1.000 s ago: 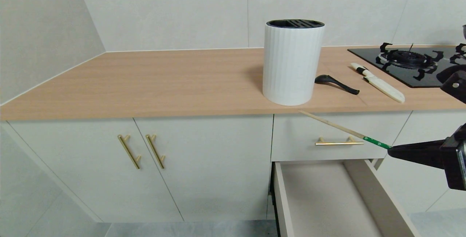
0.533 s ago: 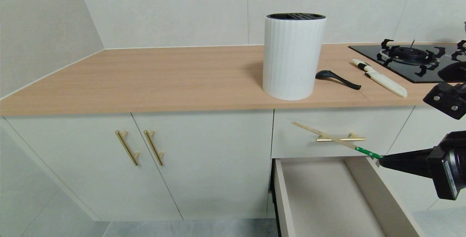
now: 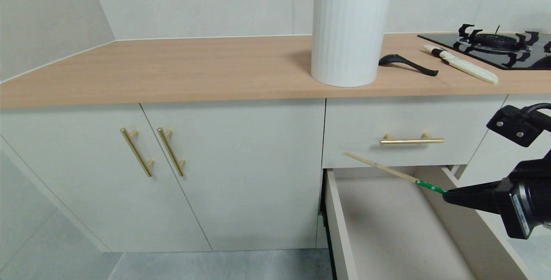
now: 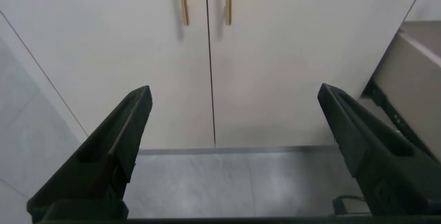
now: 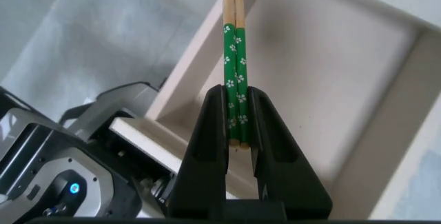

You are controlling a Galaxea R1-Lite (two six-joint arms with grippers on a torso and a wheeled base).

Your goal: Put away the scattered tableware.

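My right gripper (image 3: 447, 195) is shut on a pair of wooden chopsticks (image 3: 389, 170) with green flowered ends, holding them level over the open lower drawer (image 3: 340, 224). In the right wrist view the chopsticks (image 5: 233, 65) stick out from between the gripper (image 5: 234, 138) fingers, above the drawer's pale inside (image 5: 324, 93). On the wooden counter (image 3: 172, 69) lie a black ladle (image 3: 407, 62) and a white knife (image 3: 462, 64), right of a tall white ribbed holder (image 3: 348, 26). My left gripper (image 4: 234, 148) is open, down in front of the cabinet doors (image 4: 207, 52).
A black gas hob (image 3: 495, 43) sits at the counter's far right. The closed upper drawer with a gold handle (image 3: 411, 141) is just above the open one. Two cabinet doors with gold handles (image 3: 150, 151) lie to the left, above a grey tiled floor.
The head view has dropped, so the counter sits higher in the picture. My right gripper has barely moved and still holds the chopsticks over the open drawer.
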